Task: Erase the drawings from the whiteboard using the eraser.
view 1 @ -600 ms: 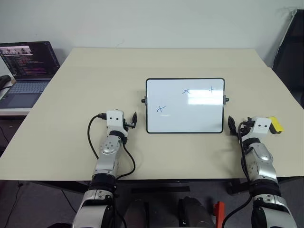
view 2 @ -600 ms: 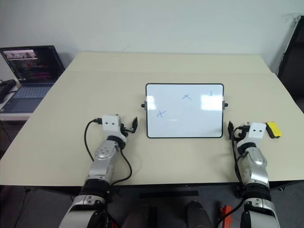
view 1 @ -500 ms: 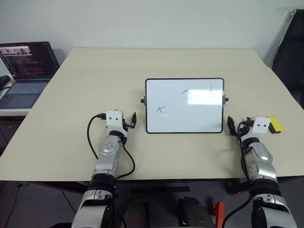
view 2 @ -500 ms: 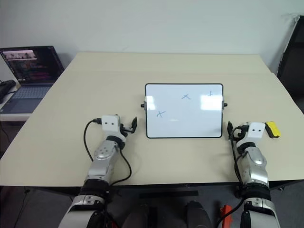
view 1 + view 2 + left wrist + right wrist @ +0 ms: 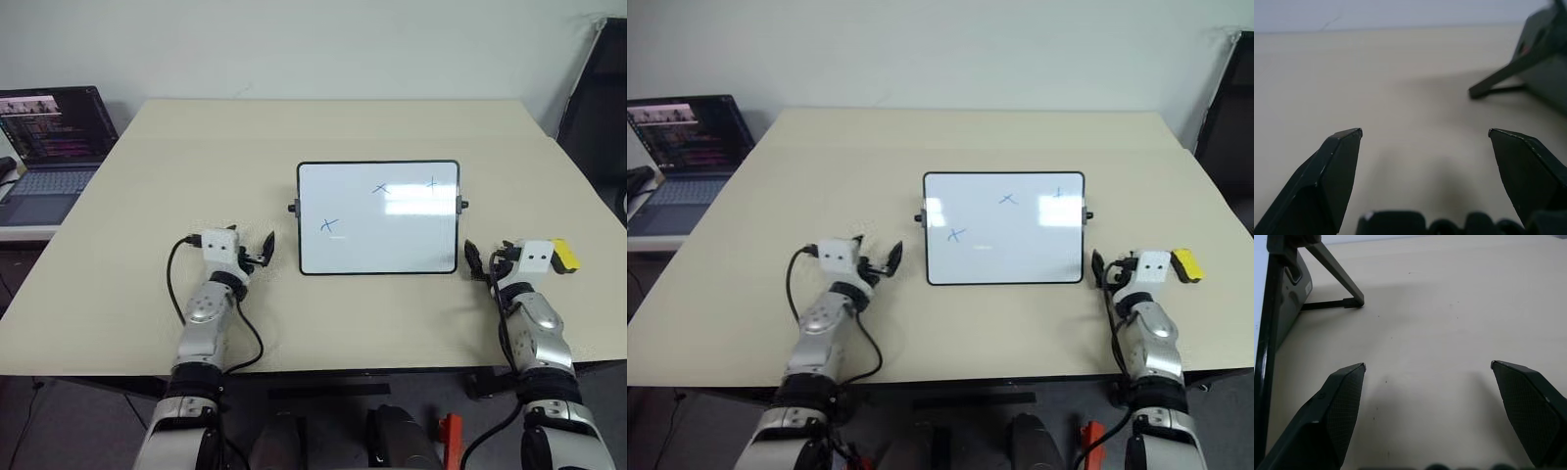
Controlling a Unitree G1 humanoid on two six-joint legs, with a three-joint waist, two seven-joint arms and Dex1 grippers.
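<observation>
Wrist cams: whiteboard (image 5: 1283,289) rear stand, eraser (image 5: 565,255) overhead

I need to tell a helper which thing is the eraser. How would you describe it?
On the beige table, look past the right short side of the framed whiteboard. Beside the right pincer, outboard of the wrist, lies the eraser: a small block, the only bright yellow thing there.

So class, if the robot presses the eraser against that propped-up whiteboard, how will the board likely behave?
The whiteboard stands tilted on thin rear legs, so it may tip or slide back. Its glossy face probably lets the yellow eraser glide easily.
</observation>
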